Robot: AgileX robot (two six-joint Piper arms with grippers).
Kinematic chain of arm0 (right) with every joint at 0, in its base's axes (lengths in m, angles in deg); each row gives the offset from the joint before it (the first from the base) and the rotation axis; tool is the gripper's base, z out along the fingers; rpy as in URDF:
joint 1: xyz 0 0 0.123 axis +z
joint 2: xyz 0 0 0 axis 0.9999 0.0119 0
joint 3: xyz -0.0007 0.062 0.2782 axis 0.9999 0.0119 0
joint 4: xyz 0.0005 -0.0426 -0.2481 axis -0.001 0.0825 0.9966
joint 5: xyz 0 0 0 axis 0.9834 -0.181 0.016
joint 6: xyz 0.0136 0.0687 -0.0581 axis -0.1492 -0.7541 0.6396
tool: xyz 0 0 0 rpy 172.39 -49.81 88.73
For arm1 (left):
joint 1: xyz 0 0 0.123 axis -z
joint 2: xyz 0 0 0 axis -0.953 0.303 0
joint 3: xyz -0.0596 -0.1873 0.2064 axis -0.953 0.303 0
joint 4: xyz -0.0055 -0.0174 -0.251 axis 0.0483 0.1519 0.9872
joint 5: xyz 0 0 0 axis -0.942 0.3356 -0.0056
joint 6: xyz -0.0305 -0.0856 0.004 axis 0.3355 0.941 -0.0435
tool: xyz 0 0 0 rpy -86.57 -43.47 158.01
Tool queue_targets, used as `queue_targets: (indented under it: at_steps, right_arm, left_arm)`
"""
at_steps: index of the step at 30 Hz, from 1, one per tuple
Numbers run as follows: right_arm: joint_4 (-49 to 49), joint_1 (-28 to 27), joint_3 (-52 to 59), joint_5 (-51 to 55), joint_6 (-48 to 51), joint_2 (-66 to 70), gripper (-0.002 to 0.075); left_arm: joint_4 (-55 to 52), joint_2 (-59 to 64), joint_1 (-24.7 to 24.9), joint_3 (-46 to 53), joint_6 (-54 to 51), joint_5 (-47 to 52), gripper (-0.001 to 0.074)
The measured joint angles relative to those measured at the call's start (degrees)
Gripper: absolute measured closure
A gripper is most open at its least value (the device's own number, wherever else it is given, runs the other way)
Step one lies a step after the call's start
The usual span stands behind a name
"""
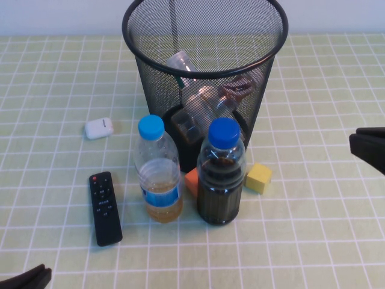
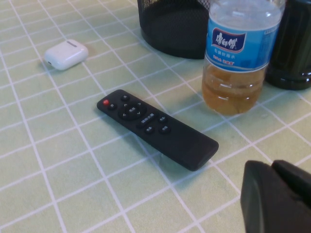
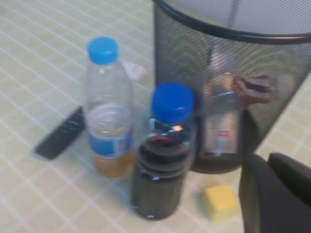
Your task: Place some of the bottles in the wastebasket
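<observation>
Both blue-capped bottles [image 1: 157, 170] [image 1: 221, 172] stand nearly touching before the wastebasket [image 1: 204, 30], so the right tool [image 1: 368, 147] or left tool [image 1: 27, 279], both jaws shut and empty, parked at tabletop [image 1: 313, 241] edges, could topple one grabbing the other.

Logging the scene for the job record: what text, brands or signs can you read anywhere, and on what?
Blue label of the light-blue-capped bottle: white Chinese characters, too blurred to quote.
Remote control: white key markings, too small to read.
Bottles in the wastebasket: labels unreadable through the mesh.
Left end effector and right end effector: no markings.
</observation>
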Motion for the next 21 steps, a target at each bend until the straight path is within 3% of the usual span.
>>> queue_targets:
  at_steps: [2, 7, 13, 17, 21]
  right_arm:
    - [2.1, -1.6, 1.9, -3.2, 0.0, -0.6, 0.0726]
    - [2.3, -14.1, 11.3, -7.9, 0.0, -5.8, 0.0727]
    - [0.2, -26.4, 30.3, -25.3, 0.0, -20.4, 0.0726]
    - [-0.5, -29.7, 39.9, -32.6, 0.0, -30.8, 0.0726]
    - [-0.7, -30.9, 44.4, -33.2, 0.0, -37.9, 0.0726]
  left_arm:
    - [0.0, 0.0, 0.0, 0.0, 0.0, 0.0, 0.0739]
    - [0.0, 0.0, 0.0, 0.0, 0.0, 0.0, 0.0739]
    - [0.0, 0.0, 0.0, 0.0, 0.0, 0.0, 0.0739]
    - [0.0, 0.0, 0.0, 0.0, 0.0, 0.0, 0.0739]
    - [0.0, 0.0, 0.0, 0.0, 0.0, 0.0, 0.0739]
